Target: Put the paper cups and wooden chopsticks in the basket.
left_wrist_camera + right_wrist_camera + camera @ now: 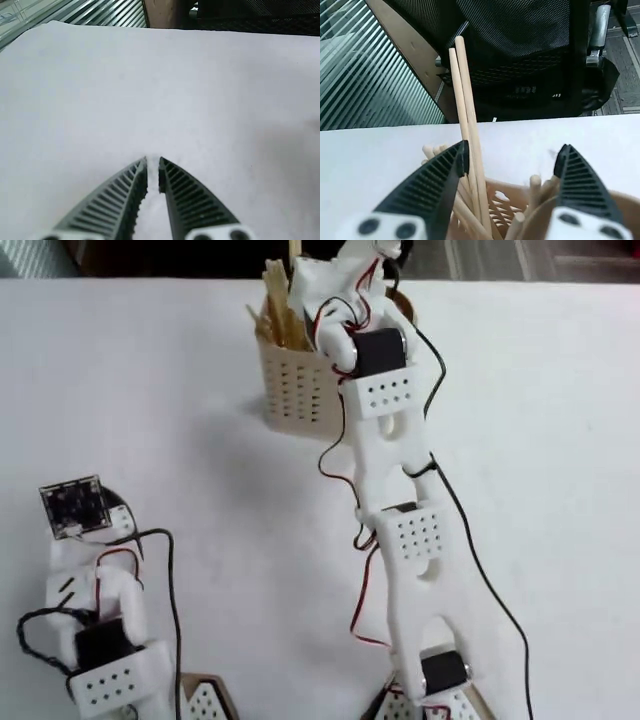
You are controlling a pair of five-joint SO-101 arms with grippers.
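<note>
1. Basket (300, 390): pale and perforated, upright near the table's (150, 370) far edge. In the right wrist view its brown perforated wall (502, 207) lies below the fingers.
2. Chopsticks (275, 310): a wooden bundle standing in the basket with the ends above the rim. Two longer sticks (462, 100) stand close together, nearly upright, and rise above the others. They sit just beside one fingertip of the right gripper.
3. Cups: a brown curved edge (620, 202) shows by the basket's far side; I cannot tell whether it is a cup.
4. Right arm (400, 480): stretched from the near table edge up to the basket, with its end over the basket top.
5. Right gripper (515, 155): directly above the basket, jaws spread wide, with nothing between them.
6. Left arm (95, 620): folded at the near left corner, well apart from the basket.
7. Left gripper (153, 167): low over bare table, jaws drawn almost together with a thin slit between the tips, holding nothing.
8. Chair (520, 45): black mesh, behind the table's far edge.
</note>
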